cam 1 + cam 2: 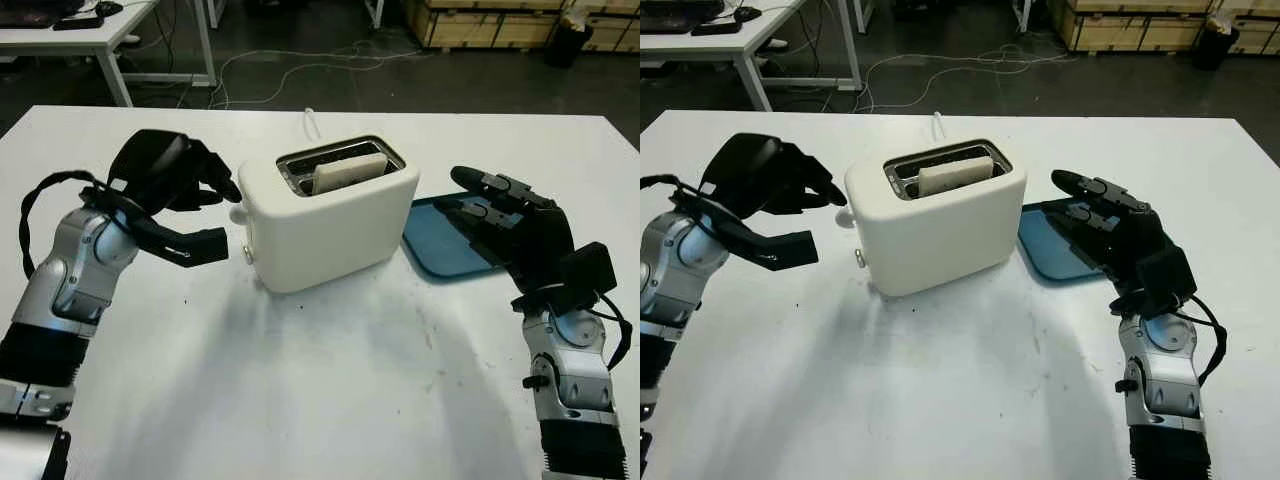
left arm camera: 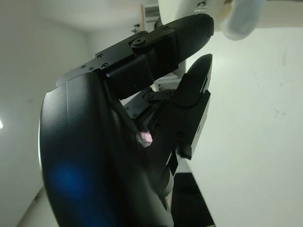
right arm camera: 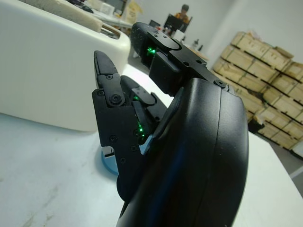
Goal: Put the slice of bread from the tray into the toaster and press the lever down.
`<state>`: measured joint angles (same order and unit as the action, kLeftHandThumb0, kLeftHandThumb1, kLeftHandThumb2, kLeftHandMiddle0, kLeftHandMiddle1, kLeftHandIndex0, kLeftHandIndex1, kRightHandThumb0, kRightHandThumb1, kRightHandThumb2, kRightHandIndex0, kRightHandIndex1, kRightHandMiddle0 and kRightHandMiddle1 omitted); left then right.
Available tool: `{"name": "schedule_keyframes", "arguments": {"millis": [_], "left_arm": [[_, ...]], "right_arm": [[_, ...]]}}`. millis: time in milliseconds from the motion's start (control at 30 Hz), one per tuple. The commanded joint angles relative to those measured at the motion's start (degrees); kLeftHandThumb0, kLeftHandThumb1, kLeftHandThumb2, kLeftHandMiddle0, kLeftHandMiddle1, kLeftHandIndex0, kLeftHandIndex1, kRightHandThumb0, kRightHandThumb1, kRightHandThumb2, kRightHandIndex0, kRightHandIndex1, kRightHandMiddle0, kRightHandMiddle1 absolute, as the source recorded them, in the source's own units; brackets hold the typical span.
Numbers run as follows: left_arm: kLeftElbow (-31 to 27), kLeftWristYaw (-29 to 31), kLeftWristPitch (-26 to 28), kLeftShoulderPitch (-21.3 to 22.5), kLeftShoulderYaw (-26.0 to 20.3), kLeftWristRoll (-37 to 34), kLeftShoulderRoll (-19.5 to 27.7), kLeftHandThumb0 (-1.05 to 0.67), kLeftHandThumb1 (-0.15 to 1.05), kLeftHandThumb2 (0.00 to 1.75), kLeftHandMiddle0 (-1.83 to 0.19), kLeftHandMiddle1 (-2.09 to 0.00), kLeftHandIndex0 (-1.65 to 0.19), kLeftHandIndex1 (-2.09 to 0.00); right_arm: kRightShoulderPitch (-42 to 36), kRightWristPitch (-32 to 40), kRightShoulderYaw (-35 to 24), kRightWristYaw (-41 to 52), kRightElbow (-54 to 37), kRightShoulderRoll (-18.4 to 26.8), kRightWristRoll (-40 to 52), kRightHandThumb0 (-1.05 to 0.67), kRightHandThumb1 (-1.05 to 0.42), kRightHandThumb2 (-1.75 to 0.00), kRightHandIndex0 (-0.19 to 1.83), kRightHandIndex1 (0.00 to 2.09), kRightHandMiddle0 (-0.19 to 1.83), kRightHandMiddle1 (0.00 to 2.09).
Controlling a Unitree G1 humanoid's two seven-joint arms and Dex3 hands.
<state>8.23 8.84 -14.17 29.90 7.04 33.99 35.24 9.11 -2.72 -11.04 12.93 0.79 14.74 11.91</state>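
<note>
The white toaster (image 1: 330, 225) stands mid-table with the slice of bread (image 1: 348, 172) upright in its slot, the top edge showing above the rim. Its white lever knob (image 1: 238, 212) sticks out of the end facing my left hand (image 1: 226, 214). That hand is mostly closed, its fingertips (image 1: 230, 189) right above the knob and its thumb stretched out lower down beside the toaster. In the left wrist view the knob (image 2: 241, 21) sits just past the fingertips. My right hand (image 1: 478, 200) is open and hovers over the blue tray (image 1: 440, 250), which has nothing on it.
The tray lies to the right of the toaster, close to it. A white cord (image 1: 311, 122) runs from behind the toaster toward the table's far edge. White tabletop (image 1: 330, 400) stretches in front of the toaster. Beyond the table are another desk (image 1: 90, 35) and wooden crates (image 1: 490, 22).
</note>
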Motion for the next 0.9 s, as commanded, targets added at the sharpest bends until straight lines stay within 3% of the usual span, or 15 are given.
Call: {"name": "schedule_keyframes", "arguments": {"millis": [0,867], "left_arm": [[0.4,1.2,-1.0,1.5,0.6,-0.2,0.9,-0.07,0.71,0.0,-1.16,-0.92,-1.43,-0.03],[-1.2,10.4,-5.5,2.2,1.4,-1.2,5.6,-0.2,0.73,0.0,-1.23,-0.73,-1.44,-0.01]], "right_arm": [[-0.2,-1.1,-0.6,-0.1,0.1,-0.4,0.2,-0.28,-0.89,0.0,0.9,0.13,0.88,0.0],[-0.6,-0.7,-1.1,-0.2,-0.1,-0.5,0.2,-0.27,-0.89,0.0,0.9,0.1,0.85,0.0]]}}
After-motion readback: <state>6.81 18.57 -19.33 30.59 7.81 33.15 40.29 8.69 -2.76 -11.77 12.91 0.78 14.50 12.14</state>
